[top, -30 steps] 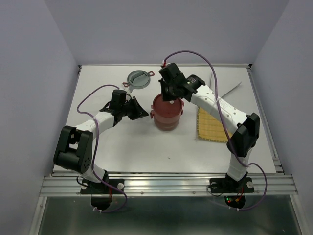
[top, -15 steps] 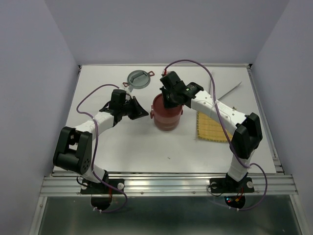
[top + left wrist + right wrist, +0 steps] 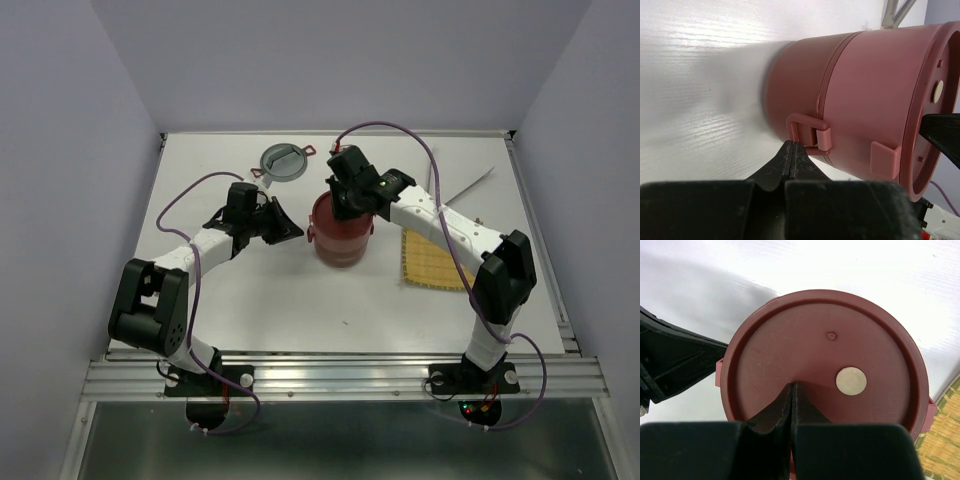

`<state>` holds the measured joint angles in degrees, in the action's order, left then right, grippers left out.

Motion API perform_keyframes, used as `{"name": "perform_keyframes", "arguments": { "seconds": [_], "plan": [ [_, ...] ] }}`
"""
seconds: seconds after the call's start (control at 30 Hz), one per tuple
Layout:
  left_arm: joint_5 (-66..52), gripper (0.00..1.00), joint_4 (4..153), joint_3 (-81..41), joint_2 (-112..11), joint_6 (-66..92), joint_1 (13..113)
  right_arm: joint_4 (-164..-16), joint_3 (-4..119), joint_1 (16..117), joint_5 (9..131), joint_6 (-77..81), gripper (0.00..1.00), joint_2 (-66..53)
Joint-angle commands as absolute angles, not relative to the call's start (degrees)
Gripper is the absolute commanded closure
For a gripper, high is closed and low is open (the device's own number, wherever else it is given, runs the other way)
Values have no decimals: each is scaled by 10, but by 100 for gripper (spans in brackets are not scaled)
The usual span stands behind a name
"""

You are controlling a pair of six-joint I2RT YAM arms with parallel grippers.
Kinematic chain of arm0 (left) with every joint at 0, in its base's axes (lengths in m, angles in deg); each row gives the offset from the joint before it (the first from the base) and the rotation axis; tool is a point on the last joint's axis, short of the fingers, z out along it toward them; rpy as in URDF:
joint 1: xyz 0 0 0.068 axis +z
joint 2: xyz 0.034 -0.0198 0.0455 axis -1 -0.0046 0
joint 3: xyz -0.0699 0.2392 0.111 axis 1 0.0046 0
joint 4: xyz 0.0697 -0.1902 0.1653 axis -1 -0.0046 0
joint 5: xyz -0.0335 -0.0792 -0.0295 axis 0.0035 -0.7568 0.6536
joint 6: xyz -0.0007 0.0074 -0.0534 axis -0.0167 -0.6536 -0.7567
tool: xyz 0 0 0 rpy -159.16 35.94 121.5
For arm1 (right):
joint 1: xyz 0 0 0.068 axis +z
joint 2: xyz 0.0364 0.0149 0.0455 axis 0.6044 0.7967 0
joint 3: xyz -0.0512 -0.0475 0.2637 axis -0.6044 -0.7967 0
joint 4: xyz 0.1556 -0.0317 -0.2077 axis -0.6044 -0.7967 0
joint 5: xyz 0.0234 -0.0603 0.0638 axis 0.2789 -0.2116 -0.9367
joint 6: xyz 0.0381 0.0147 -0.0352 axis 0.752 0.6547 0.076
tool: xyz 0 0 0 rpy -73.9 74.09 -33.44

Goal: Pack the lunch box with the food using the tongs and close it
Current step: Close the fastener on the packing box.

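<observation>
The lunch box stands stacked mid-table, dark red, with its flat red lid and pale centre dot on top. My right gripper is shut, its tips resting on the lid left of the dot; from above the right gripper hangs over the box. My left gripper is shut and empty, its tips right at the box's side handle; the left gripper sits at the box's left flank. The tongs lie at the back right. The food is hidden.
A yellow woven mat lies right of the box, under the right arm. A round grey lid-like piece with red tabs sits at the back, behind the left gripper. The table's walls rise on the left, right and far sides.
My right gripper has come nearer and lower, from above the box onto its lid. The left arm and the box have not moved.
</observation>
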<state>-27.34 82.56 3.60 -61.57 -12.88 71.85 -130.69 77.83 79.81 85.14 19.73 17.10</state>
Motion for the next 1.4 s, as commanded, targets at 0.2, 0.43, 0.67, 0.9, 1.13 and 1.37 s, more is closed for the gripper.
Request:
{"name": "perform_keyframes", "arguments": {
  "seconds": [0.2, 0.43, 0.67, 0.9, 1.13, 1.37],
  "plan": [
    [-285, 100, 854, 17, -648, -129, 701, -1378, 729, 798, 836, 203, 99, 219],
    [-289, 100, 858, -41, -703, -142, 657, -1375, 735, 798, 828, 208, 99, 219],
    [-277, 100, 846, 2, -643, -132, 714, -1370, 728, 798, 829, 209, 99, 211],
    [-261, 100, 831, 49, -595, -131, 745, -1363, 727, 798, 826, 209, 99, 211],
    [-267, 100, 851, 54, -614, -148, 744, -1363, 725, 798, 826, 207, 99, 207],
    [-262, 100, 866, -30, -681, -162, 672, -1363, 722, 798, 826, 210, 99, 206]
  ]
}}
